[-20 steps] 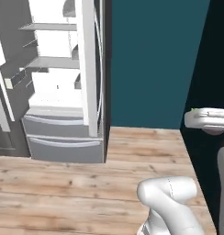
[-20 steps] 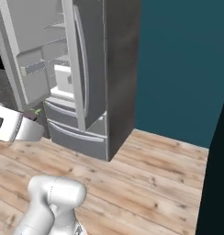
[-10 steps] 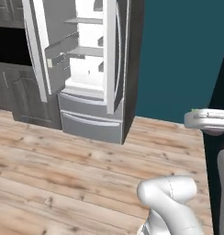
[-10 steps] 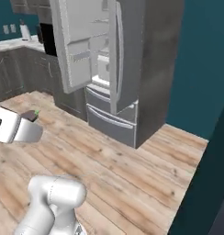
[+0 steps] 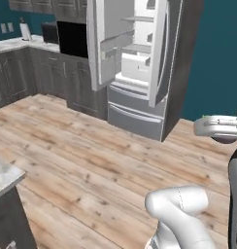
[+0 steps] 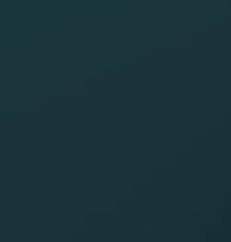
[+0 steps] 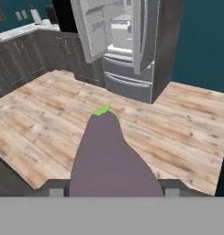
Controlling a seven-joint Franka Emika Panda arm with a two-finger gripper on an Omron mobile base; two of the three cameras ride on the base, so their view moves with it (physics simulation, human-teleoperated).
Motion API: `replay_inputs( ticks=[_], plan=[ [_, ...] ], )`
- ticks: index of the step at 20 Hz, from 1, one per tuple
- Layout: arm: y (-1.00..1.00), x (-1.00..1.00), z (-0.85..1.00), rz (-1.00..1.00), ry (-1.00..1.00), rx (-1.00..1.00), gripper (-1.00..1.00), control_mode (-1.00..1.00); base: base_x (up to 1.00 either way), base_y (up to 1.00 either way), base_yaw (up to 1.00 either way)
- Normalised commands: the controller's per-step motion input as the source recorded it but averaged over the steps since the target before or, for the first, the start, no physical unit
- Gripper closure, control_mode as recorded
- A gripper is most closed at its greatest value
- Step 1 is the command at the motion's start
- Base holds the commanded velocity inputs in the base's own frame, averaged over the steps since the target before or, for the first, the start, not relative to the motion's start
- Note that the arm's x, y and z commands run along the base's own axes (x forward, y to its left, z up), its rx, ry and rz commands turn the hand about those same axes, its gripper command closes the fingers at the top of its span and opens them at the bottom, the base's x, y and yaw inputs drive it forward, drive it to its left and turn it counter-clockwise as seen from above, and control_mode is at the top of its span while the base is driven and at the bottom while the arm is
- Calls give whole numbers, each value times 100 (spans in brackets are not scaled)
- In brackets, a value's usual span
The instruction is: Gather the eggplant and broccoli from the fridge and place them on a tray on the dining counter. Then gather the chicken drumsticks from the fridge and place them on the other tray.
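Gripper (image 7: 109,193) clamps the eggplant (image 7: 109,156), green stem pointing toward the open fridge (image 7: 125,43) (well apart); held lengthwise for carrying to 1 tray on the worktop.

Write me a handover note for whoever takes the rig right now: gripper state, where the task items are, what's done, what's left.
Gripper: closed on the dark purple eggplant with green stem, which sticks out ahead of the fingers in the hand view.
Steel double-door fridge: both doors open, across the wood floor from the base.
Broccoli, drumsticks: can't be made out on the fridge shelves from here. No tray in sight; a grey marble counter corner shows at lower left of the left base view.
Done: eggplant picked.
Left: set the eggplant on a tray, fetch the broccoli, then drumsticks onto the other tray.
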Motion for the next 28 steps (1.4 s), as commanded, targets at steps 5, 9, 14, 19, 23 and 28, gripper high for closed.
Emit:
replay_inputs(
  ticks=[5, 9, 14, 19, 23, 28],
  plan=[
    [0, 0, 0, 0, 0, 0, 100, 100, -68, 12, 43],
    [0, 0, 0, 0, 0, 0, 100, 100, -26, 51, 44],
    [0, 0, 0, 0, 0, 0, 100, 100, -4, 79, 39],
    [0, 0, 0, 0, 0, 0, 100, 100, 0, 89, 36],
    [0, 0, 0, 0, 0, 0, 100, 100, 17, 74, 38],
    [0, 0, 0, 0, 0, 0, 100, 100, 51, 26, 39]
  ],
)
